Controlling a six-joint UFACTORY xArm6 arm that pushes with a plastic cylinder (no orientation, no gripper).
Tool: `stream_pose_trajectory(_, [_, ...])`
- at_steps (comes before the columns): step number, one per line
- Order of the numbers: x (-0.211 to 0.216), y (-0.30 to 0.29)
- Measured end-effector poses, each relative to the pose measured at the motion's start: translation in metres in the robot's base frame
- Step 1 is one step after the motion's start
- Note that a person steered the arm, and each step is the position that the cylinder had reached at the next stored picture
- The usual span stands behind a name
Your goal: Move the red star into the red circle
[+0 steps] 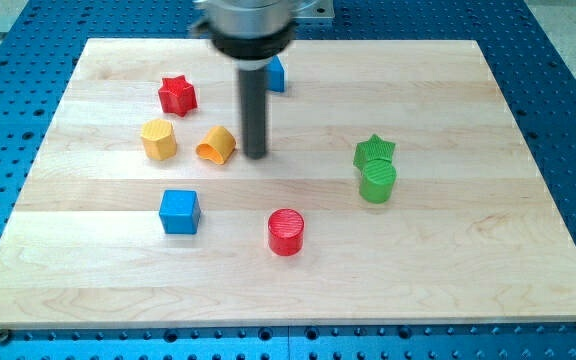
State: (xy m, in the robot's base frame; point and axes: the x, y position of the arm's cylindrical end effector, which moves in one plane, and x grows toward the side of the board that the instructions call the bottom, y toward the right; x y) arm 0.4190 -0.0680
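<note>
The red star [177, 95] lies at the upper left of the wooden board. The red circle [286, 232], a short red cylinder, stands below the board's middle. My tip [256, 155] rests on the board near the middle, just right of a tilted yellow-orange block [215, 145]. The tip is to the right of and below the red star, apart from it, and well above the red circle.
A yellow block [158, 139] sits left of the yellow-orange one. A blue cube [179, 211] is at lower left. A blue block [275, 75] is partly hidden behind the rod. A green star [374, 151] touches a green cylinder [377, 183] at right.
</note>
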Motion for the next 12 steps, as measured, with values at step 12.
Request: stream_pose_trajectory(12, [-0.101,-0.059])
